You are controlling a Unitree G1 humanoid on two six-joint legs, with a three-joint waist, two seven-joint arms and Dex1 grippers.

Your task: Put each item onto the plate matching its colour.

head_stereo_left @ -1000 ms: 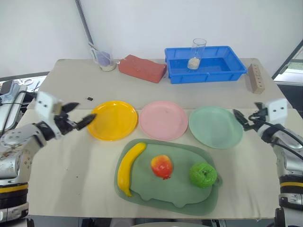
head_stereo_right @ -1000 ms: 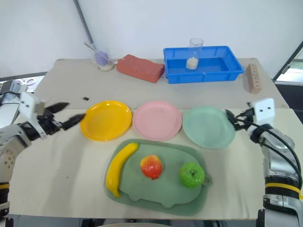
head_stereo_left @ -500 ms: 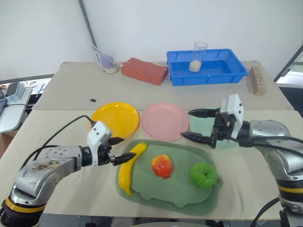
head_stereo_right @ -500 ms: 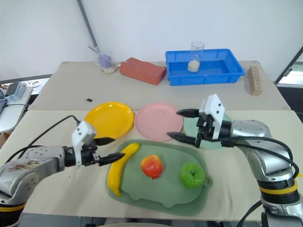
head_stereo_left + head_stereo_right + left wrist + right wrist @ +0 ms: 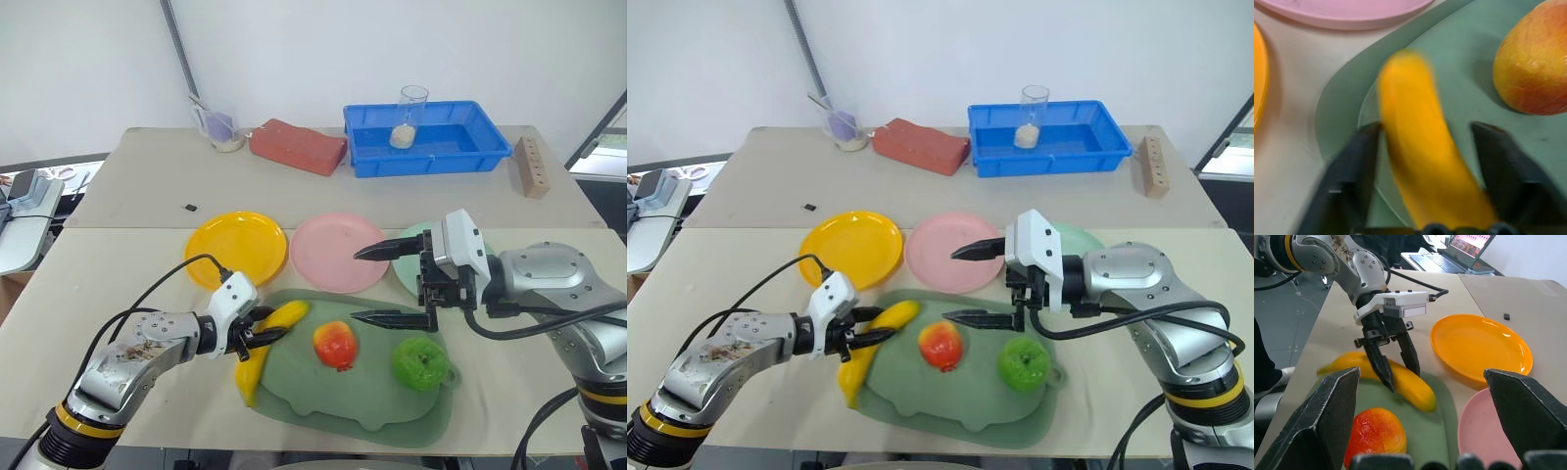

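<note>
Left-eye view, from the robot's left: the left gripper (image 5: 263, 331) pinches the yellow banana (image 5: 263, 341) at its middle, one end on the dull-green tray (image 5: 338, 411). A clean lift before swinging toward the yellow plate (image 5: 237, 249) should keep the long fruit from pivoting. Right gripper (image 5: 384, 285) hangs spread wide above the red-and-yellow fruit (image 5: 335, 345); the green apple (image 5: 420, 361) waits beside.

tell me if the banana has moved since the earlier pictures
Yes. The banana has swung: its top end now points toward the pink plate, and its lower end lies at the tray's edge, beyond the left gripper's fingers.
</note>
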